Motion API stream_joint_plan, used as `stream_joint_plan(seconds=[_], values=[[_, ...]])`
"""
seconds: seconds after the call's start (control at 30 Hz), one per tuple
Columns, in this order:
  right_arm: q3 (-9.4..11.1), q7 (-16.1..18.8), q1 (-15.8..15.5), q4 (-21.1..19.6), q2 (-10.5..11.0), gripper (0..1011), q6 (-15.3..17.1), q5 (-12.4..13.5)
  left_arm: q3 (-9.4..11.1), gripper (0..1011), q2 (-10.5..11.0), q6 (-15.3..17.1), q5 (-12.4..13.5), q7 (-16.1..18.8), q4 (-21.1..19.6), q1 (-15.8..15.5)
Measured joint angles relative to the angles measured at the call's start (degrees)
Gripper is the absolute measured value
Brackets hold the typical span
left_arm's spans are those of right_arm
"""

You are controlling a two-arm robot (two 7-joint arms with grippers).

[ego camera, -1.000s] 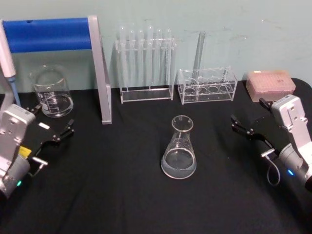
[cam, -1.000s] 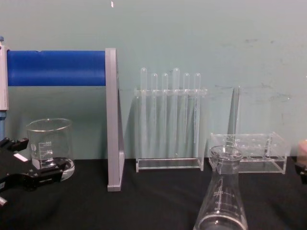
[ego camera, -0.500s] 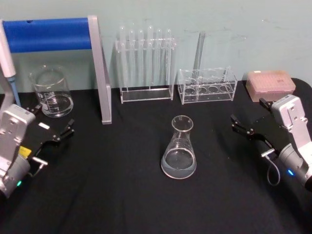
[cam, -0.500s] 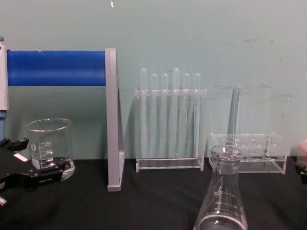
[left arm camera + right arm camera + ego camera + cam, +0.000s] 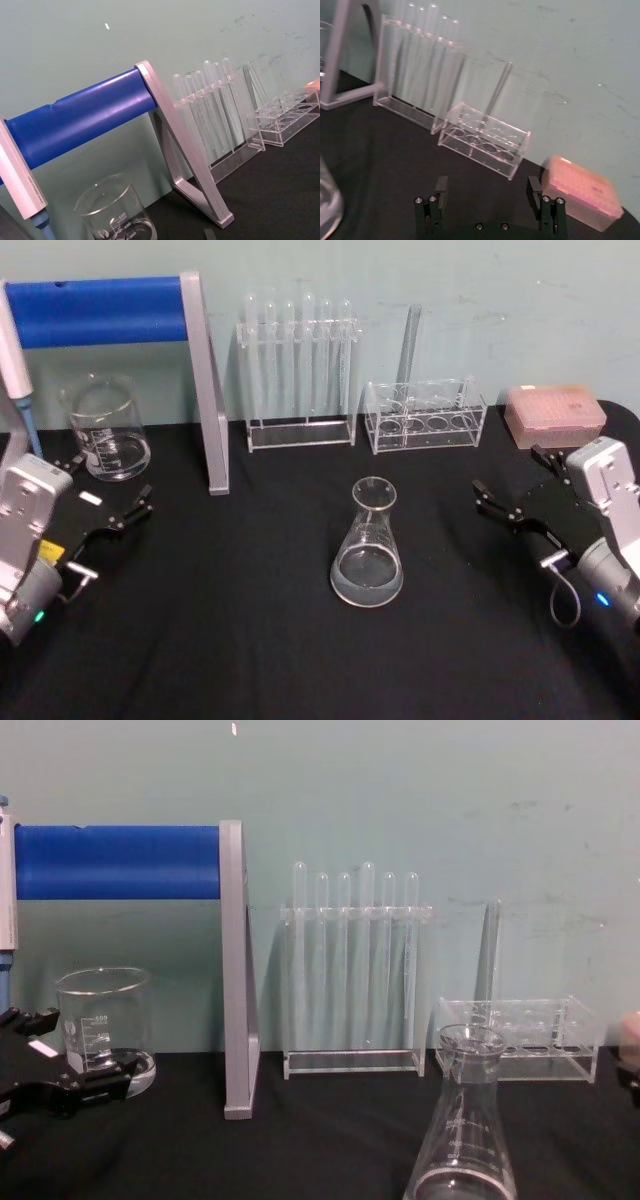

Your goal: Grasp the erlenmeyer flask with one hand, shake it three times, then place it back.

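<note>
The erlenmeyer flask (image 5: 367,545) stands upright on the black table (image 5: 250,620), near its middle; the chest view has it low and right of centre (image 5: 462,1140), and a sliver of its base shows in the right wrist view (image 5: 327,205). My right gripper (image 5: 510,472) is open to the flask's right, well apart from it. In its wrist view the two black fingers (image 5: 441,187) stand wide with nothing between them. My left gripper (image 5: 110,485) is open at the table's left, just in front of the beaker; the chest view has it too (image 5: 65,1055).
A glass beaker (image 5: 105,430) stands at the back left beside a blue-and-grey stand (image 5: 205,390). Behind the flask are a tall rack of test tubes (image 5: 298,370) and a low clear rack (image 5: 425,415). A pink box (image 5: 555,412) sits at the back right.
My right arm's wrist has shifted slightly to the right. The flask and the left arm have not moved.
</note>
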Motion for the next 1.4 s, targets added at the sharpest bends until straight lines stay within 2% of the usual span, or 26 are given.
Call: stream_joint_plan(seconds=[0.33, 0.37, 0.6, 0.7, 1.0, 1.4], values=[[2.83, 6.92, -5.48, -6.21, 2.66, 1003, -0.59, 5.45, 0.0, 1001, 0.0, 0.0, 0.0, 0.0, 0.0, 0.0], [3.41, 8.89, -6.61, -7.54, 3.17, 1003, -0.61, 7.11, 0.0, 1001, 0.0, 0.0, 0.0, 0.0, 0.0, 0.0], [4.45, 14.33, -9.02, -10.51, 3.77, 1002, 0.18, 11.37, 0.0, 1001, 0.0, 0.0, 0.0, 0.0, 0.0, 0.0], [4.47, 16.13, -9.53, -11.26, 3.64, 1003, 0.76, 12.31, 0.0, 1001, 0.0, 0.0, 0.0, 0.0, 0.0, 0.0], [3.71, 18.91, -9.62, -11.82, 2.2, 1002, 1.91, 12.31, 0.0, 1001, 0.0, 0.0, 0.0, 0.01, 0.0, 0.0], [2.18, 20.79, -7.41, -10.56, -1.16, 1003, 2.98, 9.91, 0.0, 1001, 0.0, 0.0, 0.0, 0.0, 0.0, 0.0]])
